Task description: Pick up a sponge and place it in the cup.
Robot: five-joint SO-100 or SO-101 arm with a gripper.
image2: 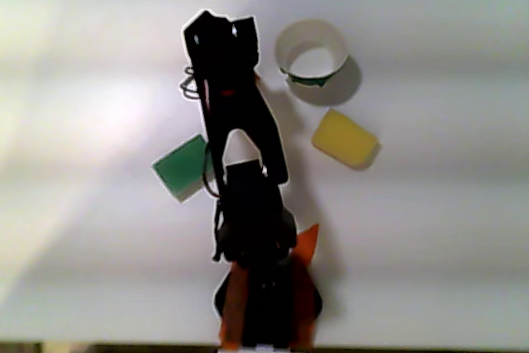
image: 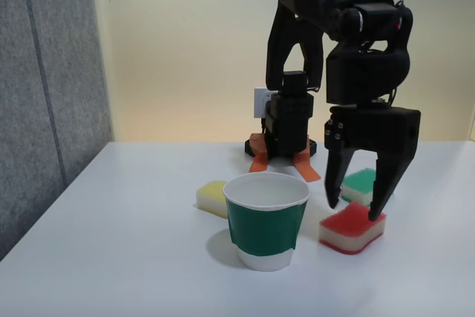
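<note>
the white worktop (image: 133, 257) carries everything here, and the black arm (image: 349, 42) rises from its base at the back. its claw (image: 355, 211) hangs with its jaws spread apart, one finger coming down on the right part of the red-topped sponge (image: 349, 229) and the other just off its left edge, nothing clamped yet. the cup (image: 266, 220), white paper with a green band, stands upright and open just to the left of that sponge in the fixed view, near but not touching. behind lie a green-topped sponge (image: 361, 183) and a yellow sponge (image: 212, 196). the red sponge looks light and soft, likely to squash under a squeeze and unlikely to slip or break; its short sides, across the cream middle layer, seem the best place to pinch. the paper cup looks light too and could tip if nudged. the fixed view shows the claw's opening and its height over the sponge; the other view, looking down, has the arm (image2: 235, 121) covering the red sponge but lays out the cup (image2: 312, 55), the yellow sponge (image2: 344, 138) and the green-topped one (image2: 183, 168) in plan.
</note>
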